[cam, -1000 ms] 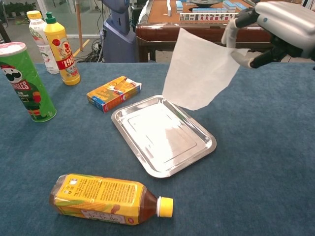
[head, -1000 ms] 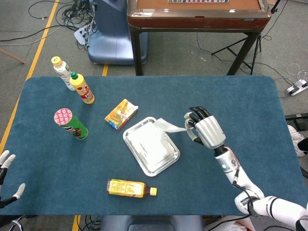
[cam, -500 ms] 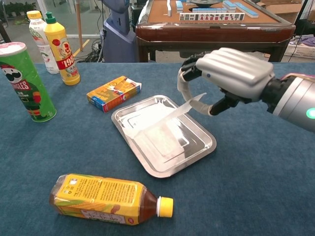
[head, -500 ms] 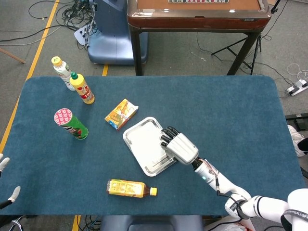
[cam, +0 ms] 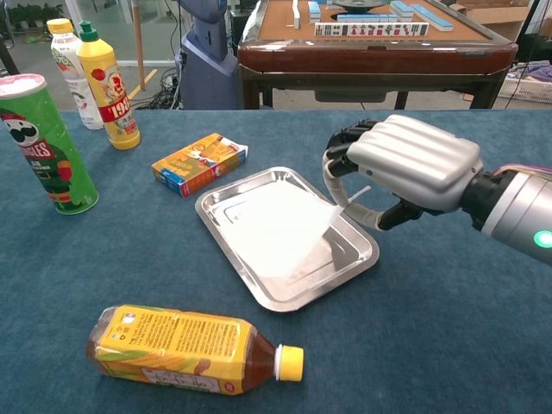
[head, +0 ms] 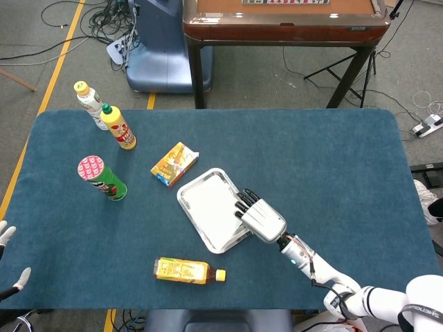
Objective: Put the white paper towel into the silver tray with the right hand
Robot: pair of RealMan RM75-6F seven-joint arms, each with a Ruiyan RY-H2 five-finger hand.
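Note:
The silver tray (head: 190, 191) (cam: 222, 200) lies at the table's middle. The white paper towel (head: 208, 205) (cam: 274, 227) is spread flat across the tray's floor, with one corner lifted at the right rim. My right hand (head: 261, 218) (cam: 407, 166) hovers low over the tray's right edge, and its thumb and fingers still pinch that raised corner. My left hand (head: 8, 238) shows only as pale fingertips at the lower left of the head view, spread apart and holding nothing.
A tea bottle (head: 187, 270) (cam: 185, 349) lies in front of the tray. An orange box (head: 174, 164) (cam: 198, 162) sits behind it. A green can (head: 102, 178) (cam: 39, 147), a yellow bottle (head: 118, 127) and a white bottle (head: 88, 104) stand at the far left.
My right hand swung left and down from beside the tray, carrying the hanging towel. The towel went from dangling upright to lying flat in the tray.

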